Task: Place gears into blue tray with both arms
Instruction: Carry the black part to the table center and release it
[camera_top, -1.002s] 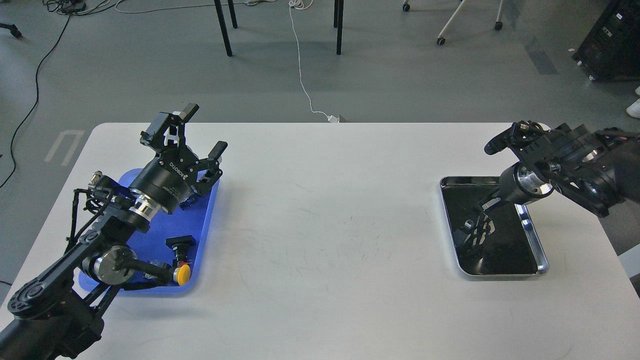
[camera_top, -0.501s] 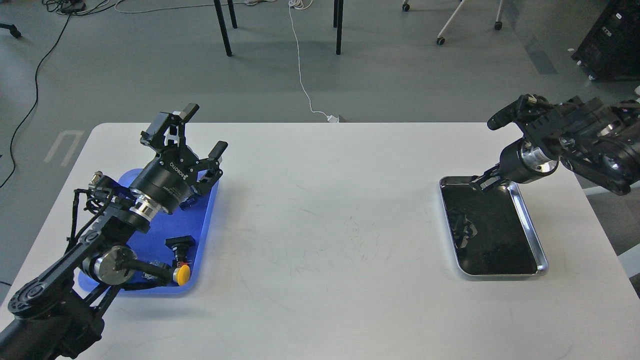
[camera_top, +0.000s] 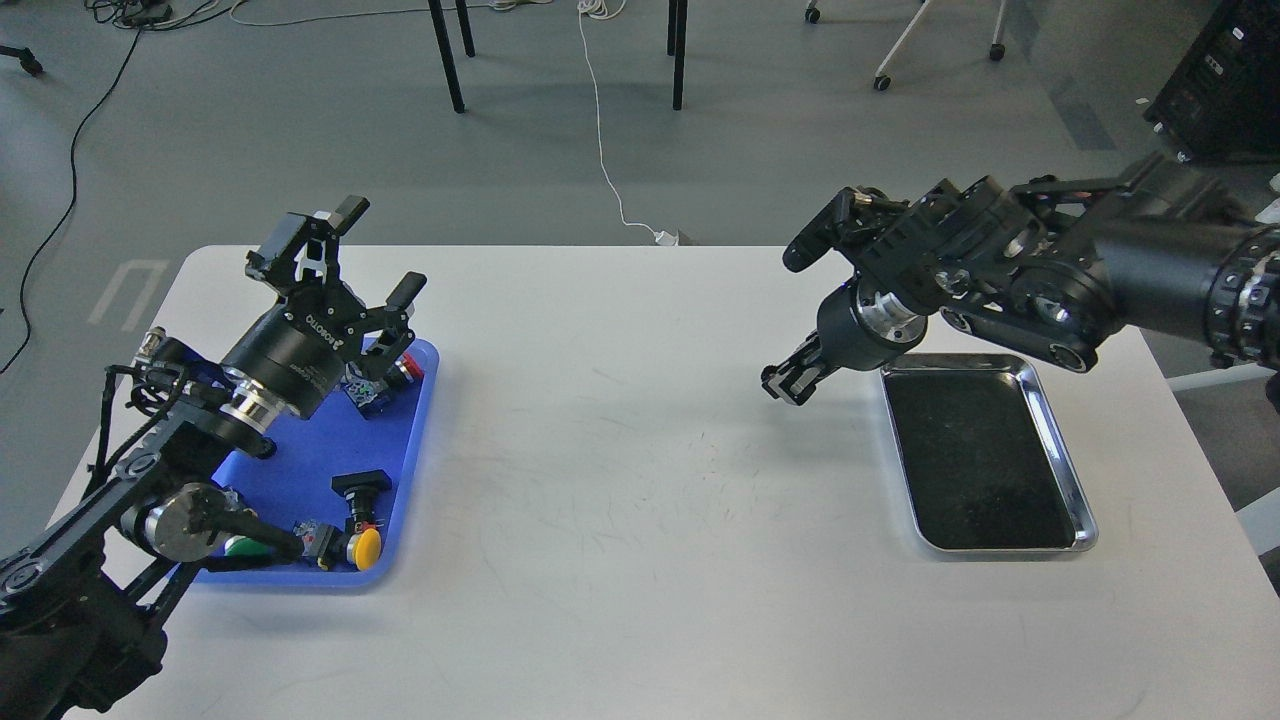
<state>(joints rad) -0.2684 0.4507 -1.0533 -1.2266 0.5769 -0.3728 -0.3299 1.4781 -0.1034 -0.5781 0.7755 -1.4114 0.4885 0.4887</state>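
Note:
The blue tray (camera_top: 310, 450) lies at the table's left and holds push-button switches with yellow (camera_top: 367, 548), red (camera_top: 405, 368) and green (camera_top: 240, 545) caps. No gears can be made out anywhere in this view. My left gripper (camera_top: 380, 248) stands open above the tray's far end, fingers pointing up and away, with nothing between them. My right gripper (camera_top: 788, 382) hangs over the bare table just left of the silver tray, pointing down and left. Its dark fingers lie close together, and whether anything sits between them is not visible.
The silver metal tray (camera_top: 1063, 452) with black lining sits at the table's right and shows nothing inside it. A black switch body (camera_top: 362, 485) stands in the blue tray. Beyond the far edge are chair legs and a white cable (camera_top: 600, 130) on the floor.
My right gripper rose out of the silver tray and swung left, past the tray's left rim. My left arm shifted slightly left, uncovering the red and green switches.

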